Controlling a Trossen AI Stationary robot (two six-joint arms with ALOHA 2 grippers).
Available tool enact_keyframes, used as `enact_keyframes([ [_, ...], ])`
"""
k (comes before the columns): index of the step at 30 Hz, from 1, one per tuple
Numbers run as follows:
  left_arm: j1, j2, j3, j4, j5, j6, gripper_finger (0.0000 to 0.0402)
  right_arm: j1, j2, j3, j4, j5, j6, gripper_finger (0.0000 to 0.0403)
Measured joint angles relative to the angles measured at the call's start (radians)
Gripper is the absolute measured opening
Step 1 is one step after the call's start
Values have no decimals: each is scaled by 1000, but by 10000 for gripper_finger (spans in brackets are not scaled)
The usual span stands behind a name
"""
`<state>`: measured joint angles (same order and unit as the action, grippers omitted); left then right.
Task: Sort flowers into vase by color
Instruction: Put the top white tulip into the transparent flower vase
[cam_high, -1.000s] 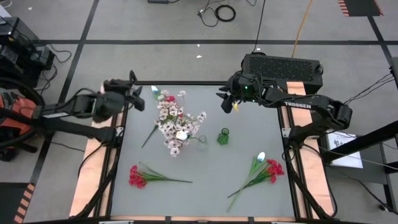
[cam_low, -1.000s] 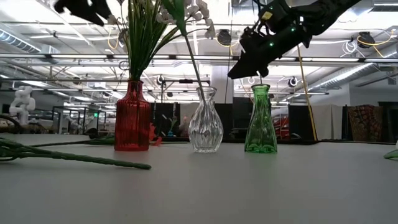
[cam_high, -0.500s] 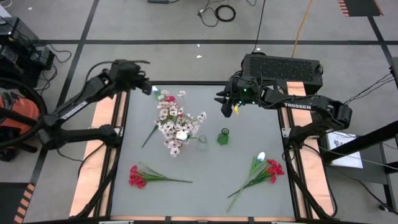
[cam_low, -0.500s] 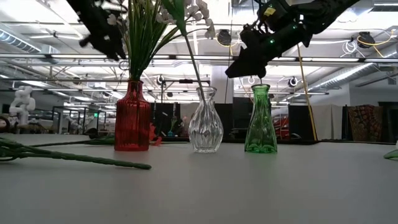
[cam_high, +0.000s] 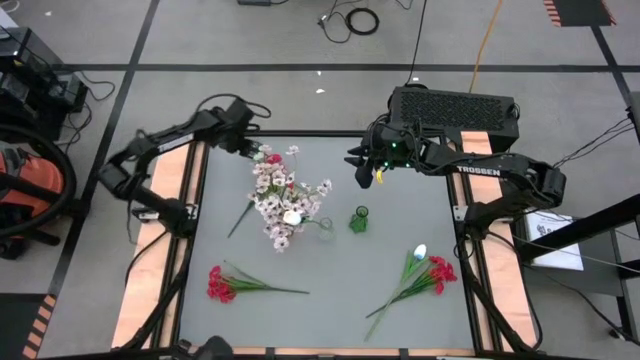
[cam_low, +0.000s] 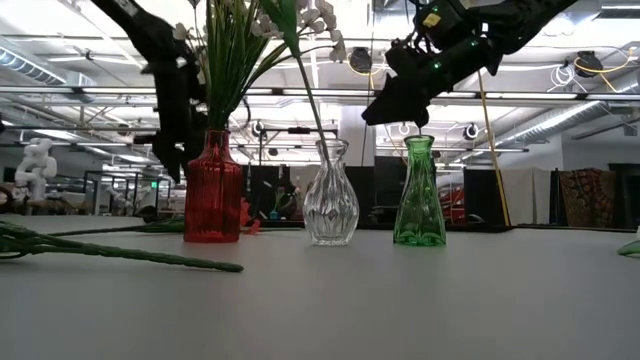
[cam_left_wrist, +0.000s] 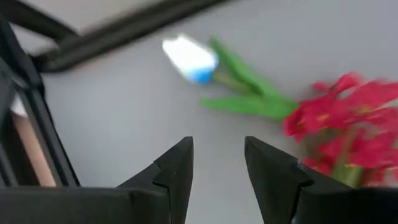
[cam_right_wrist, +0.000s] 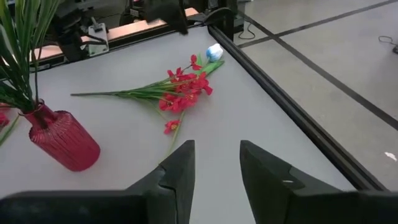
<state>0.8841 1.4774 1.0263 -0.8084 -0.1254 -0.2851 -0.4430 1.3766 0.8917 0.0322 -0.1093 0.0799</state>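
Note:
A sprig with a white bud and red blooms lies flat on the table at its far left corner. My left gripper hangs open just above that sprig, pointing steeply down; the bud and blooms show beyond its fingers. Pinkish-white blossoms stand in the red vase. The clear vase holds one stem. My right gripper waits open in the air above and behind the green vase, with nothing between its fingers.
A red sprig lies near the table's front left. Another red sprig with a white bud lies near the front right. The three vases stand in a row at mid-table. A raised black rim runs along the table's far edge.
My left gripper has swung from the table's left edge toward the far left corner, sunk from high above the red vase to about its height, and tipped from nearly level to steeply downward. The flowers and vases have stayed put.

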Motion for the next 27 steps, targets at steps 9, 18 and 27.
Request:
enact_keyframes([
  [9, -1, 148, 0, 16, -36, -300, 150, 13, 0, 0, 0, -1, -6, 118],
  [18, -10, 213, 0, 144, -10, -504, 150, 13, 0, 0, 0, -1, -27, 118],
  [27, -19, 268, 0, 229, -10, -675, 150, 13, 0, 0, -6, 0, -47, 118],
])
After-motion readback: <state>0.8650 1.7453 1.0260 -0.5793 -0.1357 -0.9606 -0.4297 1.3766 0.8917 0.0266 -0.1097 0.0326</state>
